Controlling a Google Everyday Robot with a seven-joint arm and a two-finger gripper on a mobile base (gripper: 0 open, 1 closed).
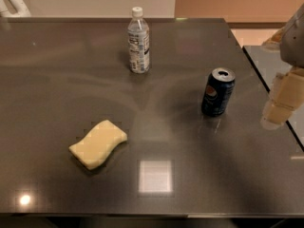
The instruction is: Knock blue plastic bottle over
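The blue plastic bottle (pixel 138 42) stands upright near the far middle of the dark table (pixel 57 80). It is clear, with a white cap and a white-bluish label. My gripper (pixel 281 103) hangs at the right edge of the view, above the table's right side. It is well to the right of the bottle and nearer to me, apart from everything.
A dark blue soda can (pixel 217 92) stands upright right of centre, between the gripper and the bottle. A yellow sponge (pixel 98 144) lies at the front left. A second dark surface (pixel 268 61) adjoins at the right. A wall runs behind the far edge.
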